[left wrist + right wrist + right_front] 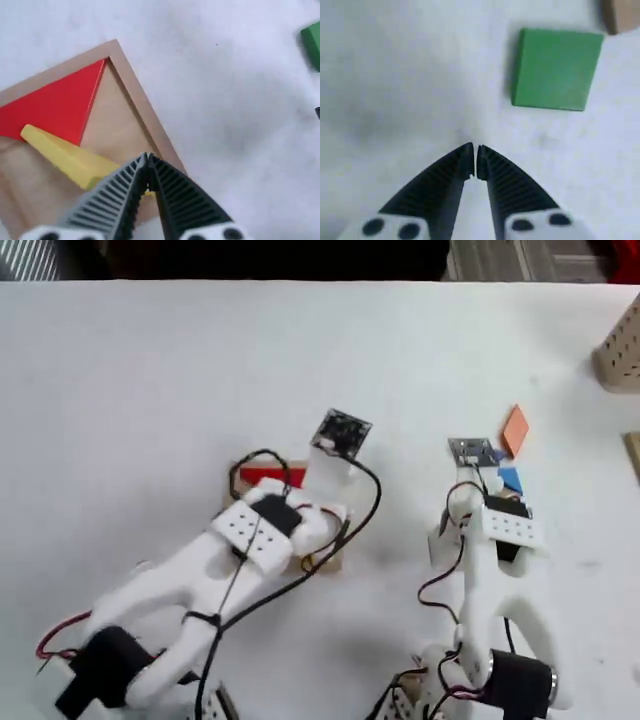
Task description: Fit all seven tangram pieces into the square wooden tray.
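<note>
The square wooden tray holds a red triangle in one corner. A yellow piece lies tilted across the red triangle's edge and runs under my left gripper, which is shut just above the tray's rim. In the high view the tray is mostly covered by the left arm, with the red triangle showing. My right gripper is shut over bare table, a short way from a green square. An orange piece and a blue piece lie beside the right arm's wrist.
A wooden pegboard block stands at the table's right edge, with another wooden edge below it. A brown wooden corner sits beyond the green square. White table stretches open at the back and left.
</note>
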`<state>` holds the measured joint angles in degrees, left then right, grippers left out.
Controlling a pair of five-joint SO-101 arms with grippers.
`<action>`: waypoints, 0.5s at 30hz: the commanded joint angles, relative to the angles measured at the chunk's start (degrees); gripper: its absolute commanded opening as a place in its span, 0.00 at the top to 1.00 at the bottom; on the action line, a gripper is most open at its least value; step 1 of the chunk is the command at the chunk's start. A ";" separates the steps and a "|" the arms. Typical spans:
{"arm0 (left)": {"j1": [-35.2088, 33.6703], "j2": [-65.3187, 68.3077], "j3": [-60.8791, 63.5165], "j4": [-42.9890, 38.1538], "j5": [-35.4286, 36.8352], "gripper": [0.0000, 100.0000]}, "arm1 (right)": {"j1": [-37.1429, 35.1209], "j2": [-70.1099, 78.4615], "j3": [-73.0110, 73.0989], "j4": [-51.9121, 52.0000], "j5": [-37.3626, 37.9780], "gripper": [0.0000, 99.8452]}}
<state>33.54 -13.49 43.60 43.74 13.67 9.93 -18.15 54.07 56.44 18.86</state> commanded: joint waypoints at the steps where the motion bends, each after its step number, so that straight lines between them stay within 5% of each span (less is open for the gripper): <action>1: -3.21 -5.93 3.87 0.26 0.35 0.98 | 0.31 -1.80 -0.35 -0.48 0.70 0.98; 15: -10.59 -12.35 8.09 2.20 -4.75 0.98 | 0.22 -1.63 -0.35 -0.57 0.70 0.98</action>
<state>23.69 -22.29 51.69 44.53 9.36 9.93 -18.15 54.07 56.44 18.86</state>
